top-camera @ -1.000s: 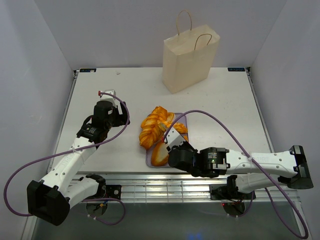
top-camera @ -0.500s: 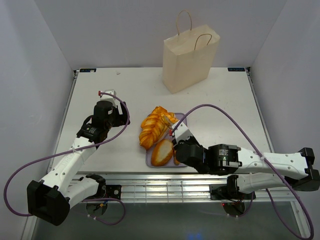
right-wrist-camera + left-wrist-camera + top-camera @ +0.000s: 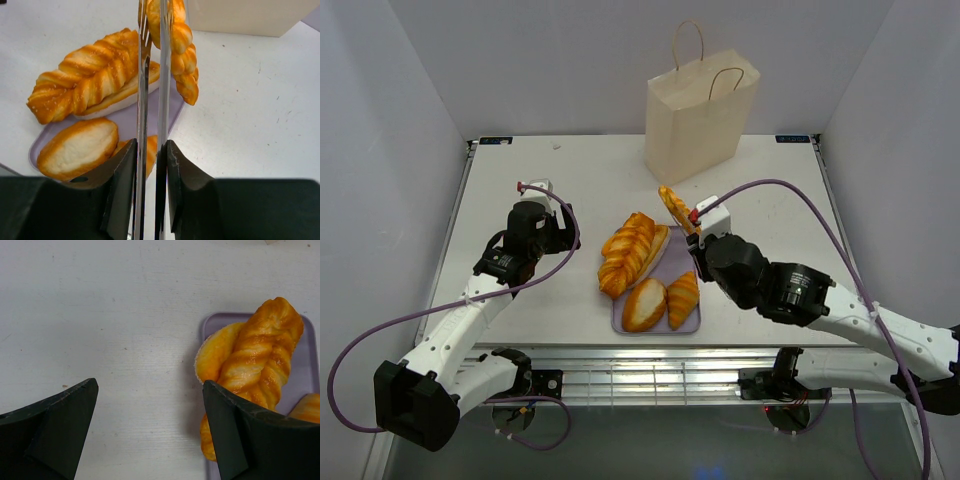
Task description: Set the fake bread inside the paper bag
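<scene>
Table (image 3: 570, 180): white, grey walls around.
Right pincer (image 3: 688, 222): clamped on metal tongs holding twisted bread (image 3: 672, 203), clear of the surface.
Paper bag (image 3: 700, 120): upright, beyond that pincer, apart.
Tray (image 3: 678, 262): beneath it, holding other breads (image 3: 625, 252).
Left pincer (image 3: 150, 390): jaws spread, empty.

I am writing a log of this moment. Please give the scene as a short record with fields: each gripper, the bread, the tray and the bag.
right gripper: shut on metal tongs gripping a glossy golden twisted toy bread, held above the table between tray and bag
left gripper: open, empty, over bare table left of the tray
lilac rectangular tray: holds a long braided loaf lying on a flatter piece, and two oval rolls
cream paper bag: upright at the far edge, cord handles up; inside not visible
</scene>
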